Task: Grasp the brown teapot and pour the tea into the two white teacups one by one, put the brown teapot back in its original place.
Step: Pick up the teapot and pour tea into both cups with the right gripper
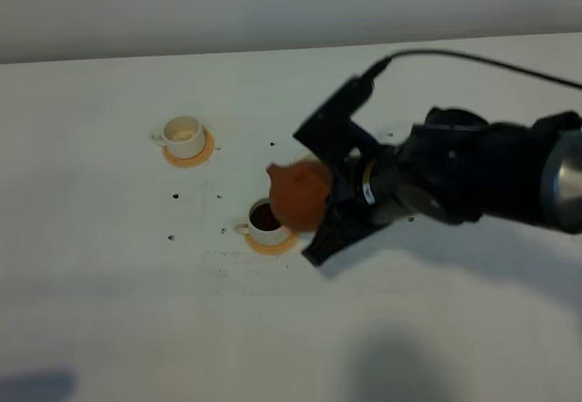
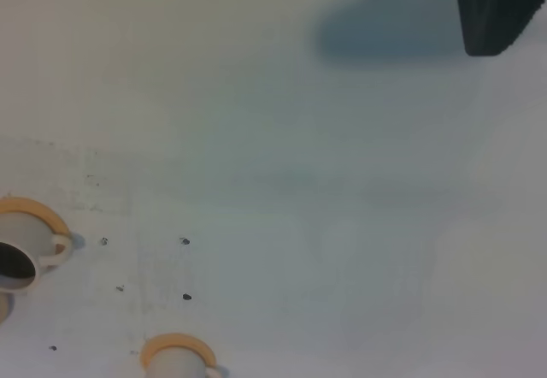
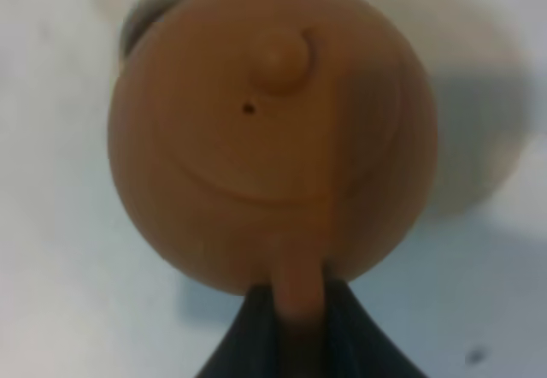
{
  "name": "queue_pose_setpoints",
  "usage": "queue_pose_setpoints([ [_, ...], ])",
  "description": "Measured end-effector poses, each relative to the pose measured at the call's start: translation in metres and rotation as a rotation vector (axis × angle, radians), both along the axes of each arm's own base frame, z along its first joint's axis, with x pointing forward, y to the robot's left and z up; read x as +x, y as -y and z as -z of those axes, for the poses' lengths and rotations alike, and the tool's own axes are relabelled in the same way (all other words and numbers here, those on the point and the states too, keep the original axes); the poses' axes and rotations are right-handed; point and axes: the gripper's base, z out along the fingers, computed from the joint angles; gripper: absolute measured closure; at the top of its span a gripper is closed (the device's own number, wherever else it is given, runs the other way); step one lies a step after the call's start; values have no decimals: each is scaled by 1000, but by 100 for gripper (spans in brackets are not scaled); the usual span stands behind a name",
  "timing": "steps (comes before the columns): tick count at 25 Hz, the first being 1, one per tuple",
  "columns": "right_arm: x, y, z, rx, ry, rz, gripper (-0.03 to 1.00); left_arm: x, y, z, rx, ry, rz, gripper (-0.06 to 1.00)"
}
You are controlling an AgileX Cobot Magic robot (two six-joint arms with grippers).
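My right gripper (image 1: 335, 198) is shut on the loop handle of the brown teapot (image 1: 300, 195) and holds it above the table, spout to the left, just right of the near white teacup (image 1: 265, 221). That cup holds dark tea. The far white teacup (image 1: 185, 135) stands up and to the left, its inside pale. In the right wrist view the teapot (image 3: 273, 130) fills the frame, with the dark fingers (image 3: 248, 344) around its handle. A pale round disc (image 3: 483, 96) shows partly behind it, and the near cup's rim (image 3: 137, 19) shows beside the spout. The left gripper is out of the high view.
Each cup sits on a small orange coaster (image 1: 210, 150). The left wrist view shows the near cup (image 2: 21, 250), the far cup (image 2: 179, 363) at the frame edge, and a dark piece of the left gripper (image 2: 500, 10). Small dark specks (image 1: 175, 196) dot the white table.
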Motion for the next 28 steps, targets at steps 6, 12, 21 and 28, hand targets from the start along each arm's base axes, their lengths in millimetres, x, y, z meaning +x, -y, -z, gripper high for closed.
queue_pose_setpoints([
  [6,34,-9,-20,-40,52,-23,88,0,0,0,0,0,0,59],
  [12,63,-29,-18,-68,58,-68,88,0,0,0,0,0,0,59],
  [21,98,-53,-24,-61,121,-101,88,0,0,0,0,0,0,59],
  [28,120,-68,-15,-82,126,-117,88,0,0,0,0,0,0,59],
])
